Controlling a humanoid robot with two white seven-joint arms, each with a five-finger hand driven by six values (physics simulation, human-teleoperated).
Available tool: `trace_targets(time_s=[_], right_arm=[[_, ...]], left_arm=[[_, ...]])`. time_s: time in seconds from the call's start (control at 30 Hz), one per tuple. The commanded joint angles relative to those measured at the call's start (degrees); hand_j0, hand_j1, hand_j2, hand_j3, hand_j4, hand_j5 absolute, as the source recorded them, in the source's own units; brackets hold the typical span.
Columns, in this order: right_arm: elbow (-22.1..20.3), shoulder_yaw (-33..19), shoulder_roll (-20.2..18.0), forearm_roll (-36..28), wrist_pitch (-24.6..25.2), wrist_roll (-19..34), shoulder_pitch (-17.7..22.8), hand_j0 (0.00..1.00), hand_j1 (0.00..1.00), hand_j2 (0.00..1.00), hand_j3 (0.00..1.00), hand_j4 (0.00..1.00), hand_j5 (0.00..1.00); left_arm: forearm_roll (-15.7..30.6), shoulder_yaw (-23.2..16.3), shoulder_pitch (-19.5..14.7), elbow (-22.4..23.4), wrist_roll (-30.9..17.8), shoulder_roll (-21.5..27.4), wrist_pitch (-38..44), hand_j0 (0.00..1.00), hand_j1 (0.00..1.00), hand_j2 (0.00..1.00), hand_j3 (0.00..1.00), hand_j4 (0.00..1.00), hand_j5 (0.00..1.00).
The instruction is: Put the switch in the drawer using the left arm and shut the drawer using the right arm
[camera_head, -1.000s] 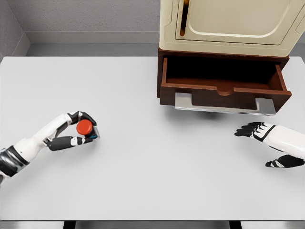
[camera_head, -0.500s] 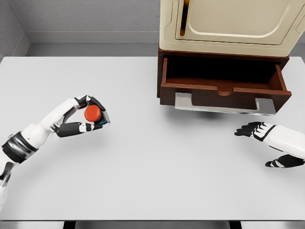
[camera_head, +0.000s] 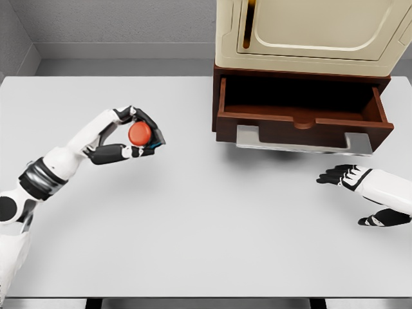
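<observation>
The switch [camera_head: 140,134], a small block with a round red button on top, is held above the table by my left hand [camera_head: 143,133], whose fingers are shut on it. It hangs left of the brown wooden drawer [camera_head: 302,120], which stands pulled open under a cream cabinet [camera_head: 309,29]. The drawer's inside looks dark and bare. My right hand [camera_head: 344,177] rests on the table below the drawer's right front corner, fingers relaxed and holding nothing.
A white table [camera_head: 206,225] spans the whole view, with a grey wall behind it. A grey metal handle [camera_head: 302,143] juts out from the drawer front. The cabinet's cream door [camera_head: 315,22] is above the drawer.
My left arm has lifted the switch and carried it up and to the right, closer to the drawer. The right hand has stayed still.
</observation>
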Motion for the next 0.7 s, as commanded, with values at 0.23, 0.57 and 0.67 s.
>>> trace_targets(time_s=[0.23, 0.57, 0.67], right_arm=[[-0.03, -0.01, -0.10, -0.24, 0.05, 0.22, 0.00, 1.00, 1.00, 1.00, 1.00, 1.00, 1.00], [0.06, -0.01, -0.37, -0.42, 0.05, -0.22, -0.09, 1.00, 1.00, 1.00, 1.00, 1.00, 1.00], [0.41, -0.10, -0.46, -0.51, 0.05, -0.30, -0.09, 1.00, 1.00, 1.00, 1.00, 1.00, 1.00]], left_arm=[[-1.49, -0.25, -2.55, -0.09, 0.01, -3.21, 2.85, 0.39, 0.39, 0.39, 0.39, 0.39, 0.39], [-2.02, -1.65, -7.03, -0.18, 0.10, -6.64, 4.61, 0.39, 0.39, 0.39, 0.39, 0.39, 0.39], [-4.39, -2.36, -8.88, 0.09, 0.10, -8.83, 4.70, 0.39, 0.39, 0.39, 0.39, 0.39, 0.39]])
